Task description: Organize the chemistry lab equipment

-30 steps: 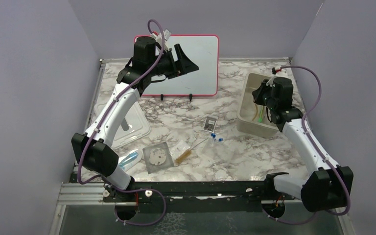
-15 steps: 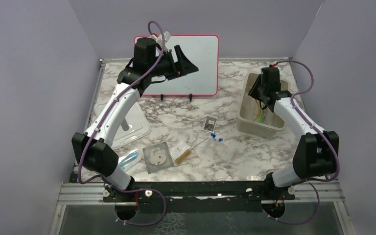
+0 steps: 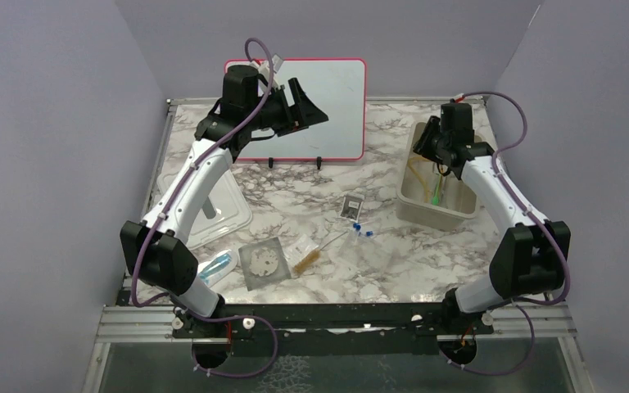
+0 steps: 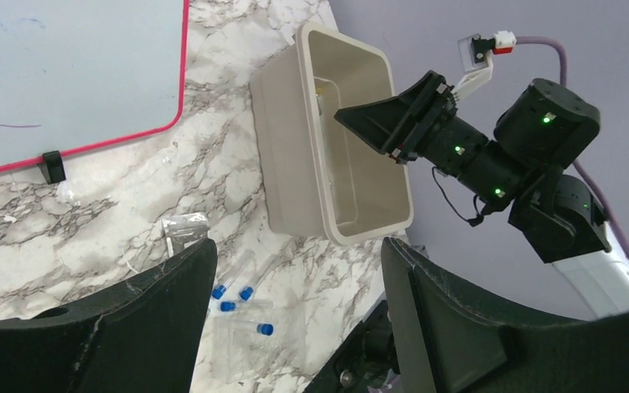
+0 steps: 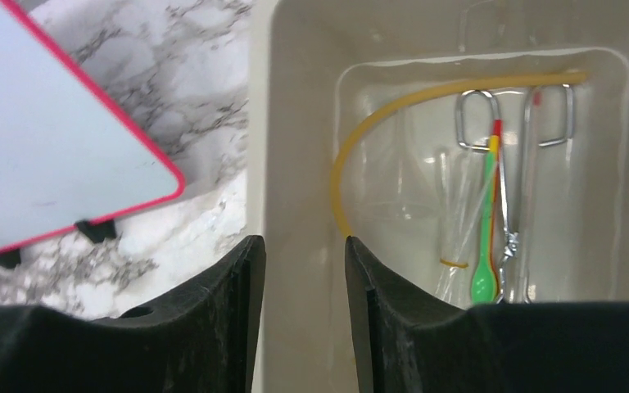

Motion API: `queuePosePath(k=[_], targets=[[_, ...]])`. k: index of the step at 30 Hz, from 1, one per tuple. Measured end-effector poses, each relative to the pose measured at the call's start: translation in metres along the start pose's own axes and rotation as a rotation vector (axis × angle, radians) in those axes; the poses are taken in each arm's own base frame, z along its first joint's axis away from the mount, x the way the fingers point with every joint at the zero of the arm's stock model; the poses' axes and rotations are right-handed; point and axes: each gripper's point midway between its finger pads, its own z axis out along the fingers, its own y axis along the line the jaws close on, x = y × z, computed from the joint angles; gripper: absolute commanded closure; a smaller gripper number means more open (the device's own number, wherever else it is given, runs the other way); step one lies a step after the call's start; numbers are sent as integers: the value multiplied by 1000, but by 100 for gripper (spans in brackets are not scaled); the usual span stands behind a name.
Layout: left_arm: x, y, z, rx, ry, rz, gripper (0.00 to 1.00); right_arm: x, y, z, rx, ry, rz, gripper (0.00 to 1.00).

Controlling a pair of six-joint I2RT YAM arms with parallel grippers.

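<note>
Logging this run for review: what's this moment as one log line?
left hand: open, empty, raised | right hand: open, empty, over bin | bin: tubing inside | table: gauze mat, brush, blue-capped pieces

whiteboard (image 5: 49, 123) left of bin (image 5: 295, 123): partly hidden behind left arm | bin's far end: partly hidden behind right claw (image 5: 303, 262) | blue-capped pieces (image 3: 359, 228) left of bin: too small to identify from above

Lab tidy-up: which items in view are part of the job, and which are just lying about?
Job: amber rubber tubing loop, green plastic spoon, steel ring-handled forceps (inside the beige rectangular plastic bin); grey square gauze mat, bristle brush, small blue-capped tubes, clear packet (loose on the marble table).

Lying about: red-framed whiteboard, clear plastic lid.
</note>
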Motion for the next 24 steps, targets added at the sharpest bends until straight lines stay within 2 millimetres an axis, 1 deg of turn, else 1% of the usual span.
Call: queuePosePath(k=[2,5,10,13,15,19,21,22,23,24], targets=[[2,3,1,-5,5,1,24,3,10,-3,-58,27,-29,52],[11,15,4,-27,25,-3,24,5,24,-9,-140,56,-61,51],[36,46,10,-96,69,-18,24,17,43,-27,-216,104,-109,50],[54,71,13,-158,99,-35,25,29,65,-42,-266,129,-153,50],[65,87,13,-205,114,-44,26,46,85,-51,-301,153,-201,50],[87,116,10,-286,144,-46,31,91,121,-71,-359,217,-313,50],[101,128,6,-315,166,-42,34,114,134,-77,-377,256,-360,50],[106,132,4,-325,176,-38,36,124,137,-79,-377,276,-376,51],[112,136,3,-332,188,-30,42,133,139,-79,-376,296,-389,51],[140,143,-1,-340,252,5,44,150,140,-75,-360,342,-398,52]])
